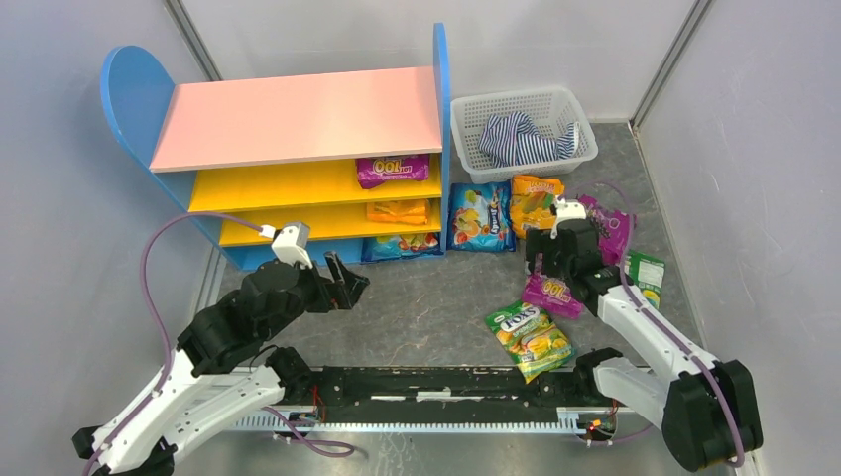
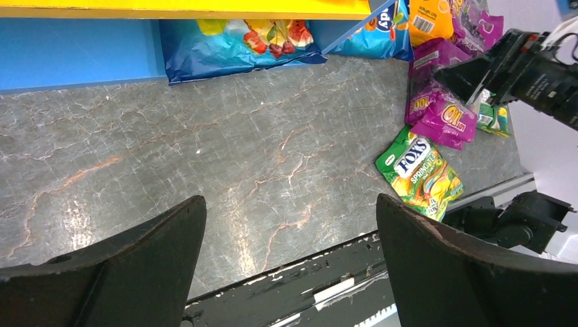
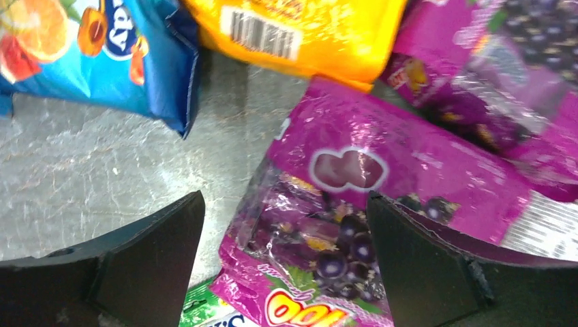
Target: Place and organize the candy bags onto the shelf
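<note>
The shelf [image 1: 298, 117] stands at the back left. It holds a purple bag [image 1: 391, 170], an orange bag [image 1: 397, 211] and a blue bag [image 1: 402, 246] on its tiers. On the table lie a blue bag [image 1: 480, 216], an orange bag [image 1: 534, 203], a purple bag [image 1: 607, 226], a purple grape bag [image 1: 551, 295] and a green FOX'S bag [image 1: 530, 337]. My right gripper [image 1: 543, 263] is open just above the purple grape bag [image 3: 327, 252], one jaw off its left edge and the other over its middle. My left gripper [image 1: 347, 283] is open and empty over bare table [image 2: 290, 211] in front of the shelf.
A white mesh basket [image 1: 523, 124] holding a blue-white striped cloth [image 1: 526, 137] stands right of the shelf. A small green bag [image 1: 647, 278] lies by the right wall. A black rail [image 1: 436, 387] runs along the near edge. Grey walls close in both sides.
</note>
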Tool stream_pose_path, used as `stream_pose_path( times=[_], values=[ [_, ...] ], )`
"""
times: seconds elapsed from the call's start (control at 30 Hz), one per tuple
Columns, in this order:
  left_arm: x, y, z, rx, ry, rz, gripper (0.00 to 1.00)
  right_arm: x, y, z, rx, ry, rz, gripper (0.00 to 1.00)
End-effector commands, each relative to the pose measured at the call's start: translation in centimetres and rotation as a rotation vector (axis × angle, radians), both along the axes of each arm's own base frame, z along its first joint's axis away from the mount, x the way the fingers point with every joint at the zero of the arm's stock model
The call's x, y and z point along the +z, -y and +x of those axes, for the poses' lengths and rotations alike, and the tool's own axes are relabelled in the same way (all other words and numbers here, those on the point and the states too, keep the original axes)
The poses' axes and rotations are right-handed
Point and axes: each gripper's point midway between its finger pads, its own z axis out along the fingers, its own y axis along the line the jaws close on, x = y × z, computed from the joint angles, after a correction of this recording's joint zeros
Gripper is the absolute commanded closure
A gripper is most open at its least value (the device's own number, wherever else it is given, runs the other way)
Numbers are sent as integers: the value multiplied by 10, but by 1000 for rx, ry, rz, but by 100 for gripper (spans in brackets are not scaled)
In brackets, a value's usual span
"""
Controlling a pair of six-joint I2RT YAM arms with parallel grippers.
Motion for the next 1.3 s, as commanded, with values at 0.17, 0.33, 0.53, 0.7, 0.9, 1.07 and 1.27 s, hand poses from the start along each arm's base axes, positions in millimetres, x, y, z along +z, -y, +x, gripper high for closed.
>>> stream_pose_path(
  times=[0.17,0.33,0.53,0.7,0.9,1.07,1.27],
  values=[
    [2,11,6,-30,12,4,0,-18,-95,-18,337,-61,215,9],
    [-1,13,8,-34,3,19,0,-5,-145,-25,500,-55,178,8],
    [2,10,8,-17,15,2,0,-2,-119,-35,459,-79,-49,6],
    [0,9,9,-11,15,10,0,-11,-96,-75,435,-157,-149,5],
    [-2,11,10,-20,6,22,0,-26,-103,-122,472,-218,-261,6],
    [-3,13,10,-26,0,27,0,-25,-97,-138,467,-225,-486,5],
    [-1,13,10,-25,7,17,0,-41,-96,-159,490,-253,-607,5]
  ],
)
